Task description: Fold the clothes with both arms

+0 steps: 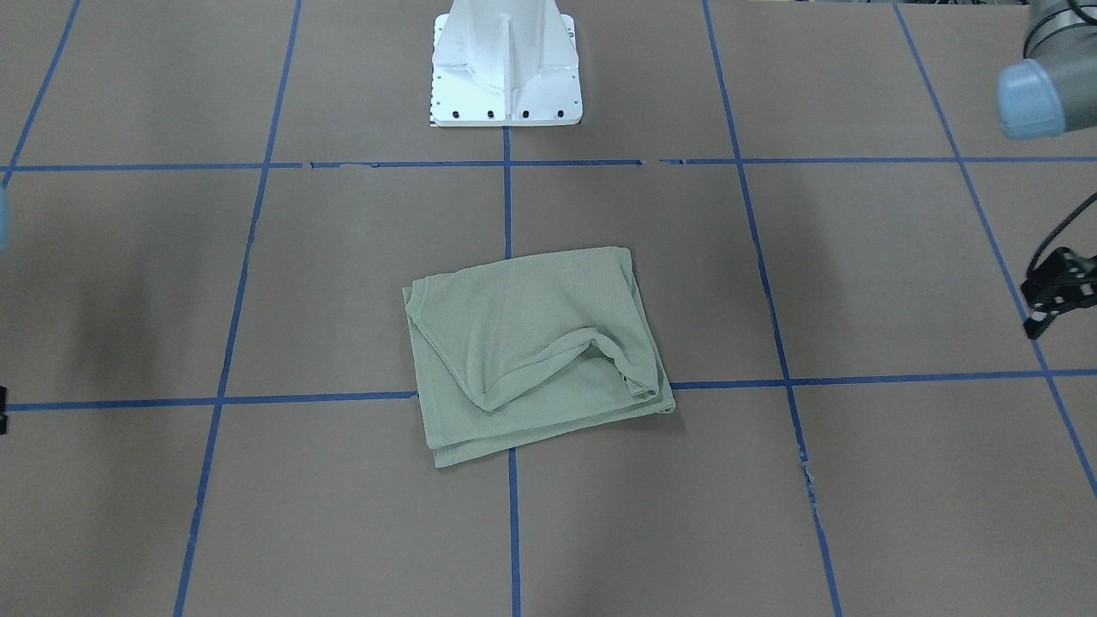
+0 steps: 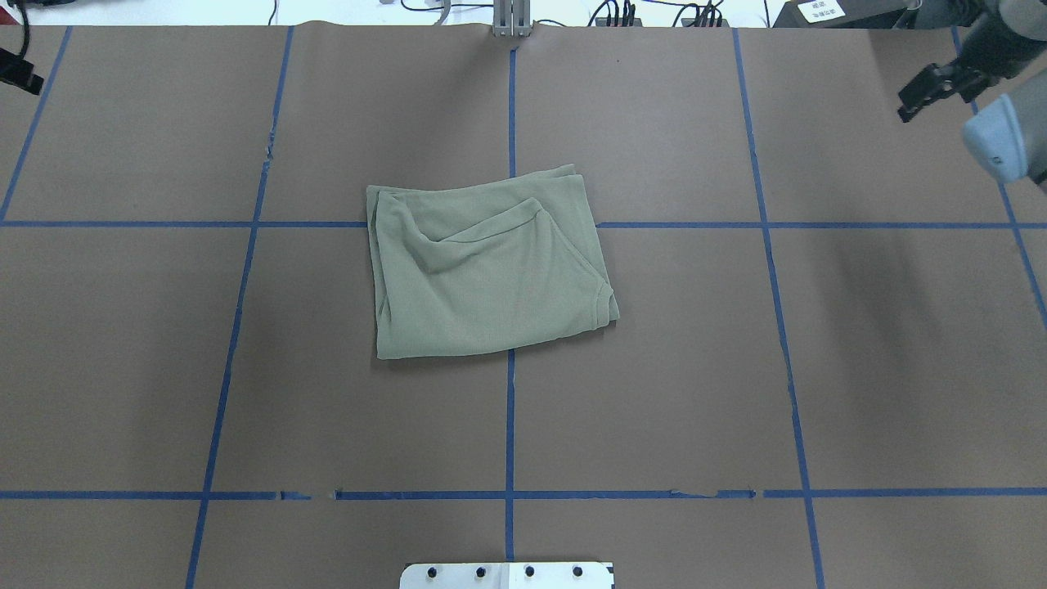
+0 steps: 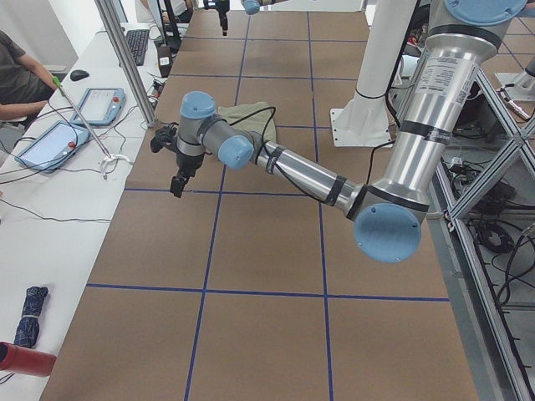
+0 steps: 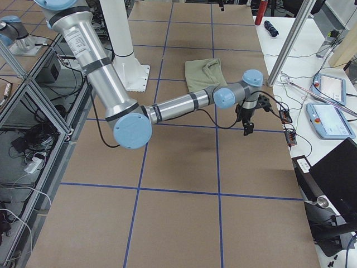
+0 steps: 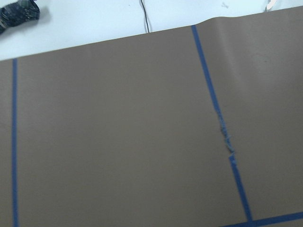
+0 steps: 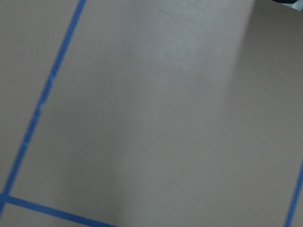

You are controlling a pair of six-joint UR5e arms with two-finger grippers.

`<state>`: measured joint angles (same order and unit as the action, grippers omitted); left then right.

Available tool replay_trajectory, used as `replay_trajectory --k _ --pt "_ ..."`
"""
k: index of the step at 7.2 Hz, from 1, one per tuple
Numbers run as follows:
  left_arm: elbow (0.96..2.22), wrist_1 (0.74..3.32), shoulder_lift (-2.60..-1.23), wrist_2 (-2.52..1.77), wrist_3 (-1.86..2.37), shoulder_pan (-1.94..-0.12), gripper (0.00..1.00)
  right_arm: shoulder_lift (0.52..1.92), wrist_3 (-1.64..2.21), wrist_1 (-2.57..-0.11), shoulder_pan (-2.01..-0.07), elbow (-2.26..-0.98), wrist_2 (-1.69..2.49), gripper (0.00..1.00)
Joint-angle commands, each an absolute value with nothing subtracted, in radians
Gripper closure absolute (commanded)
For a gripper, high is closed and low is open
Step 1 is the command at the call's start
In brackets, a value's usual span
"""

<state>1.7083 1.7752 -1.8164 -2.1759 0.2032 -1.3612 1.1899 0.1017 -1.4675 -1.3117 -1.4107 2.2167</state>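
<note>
Where the blue tape lines [image 2: 509,425] cross near the middle of the brown counter [image 2: 736,368], the sage-green shirt [image 2: 487,278] lies folded into a rough rectangle, well clear of every edge and somewhat nearer the operators' edge than the robot's; a hemmed fold runs as a raised ridge across its top layer, and stacked layers show at one corner; nothing touches it. The left end effector [image 1: 1035,319] hangs above the counter toward the left end, near the corner on the operators' side, grasping nothing; its jaws are spread. The right end effector [image 2: 908,106] hangs near the opposite corner on the operators' side, likewise empty, its jaws also spread. The white pedestal [image 1: 506,77] stands at the middle of the robot's edge.
</note>
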Motion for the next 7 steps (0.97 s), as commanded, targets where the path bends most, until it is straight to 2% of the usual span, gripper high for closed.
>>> replay_trajectory --k 1,2,4,5,7 --pt "1.735 1.779 -1.677 -2.287 0.02 -1.483 0.0 1.369 -0.055 -1.457 -1.477 -1.407 2.348 0.0" --pt "1.773 1.793 -1.596 -2.283 0.038 -1.485 0.0 1.399 -0.058 -1.454 -1.485 -1.42 2.353 0.0" --pt "1.689 1.836 -1.588 -2.2 0.09 -1.483 0.0 1.483 -0.072 -1.381 -1.509 -1.425 2.339 0.0" --pt "1.698 1.842 -1.585 -2.204 0.091 -1.485 0.0 1.499 -0.055 -1.356 -1.531 -1.416 2.339 0.0" --pt "1.677 1.794 -1.569 -2.2 0.087 -1.491 0.0 1.496 -0.054 -1.458 -1.59 -1.471 2.356 0.0"
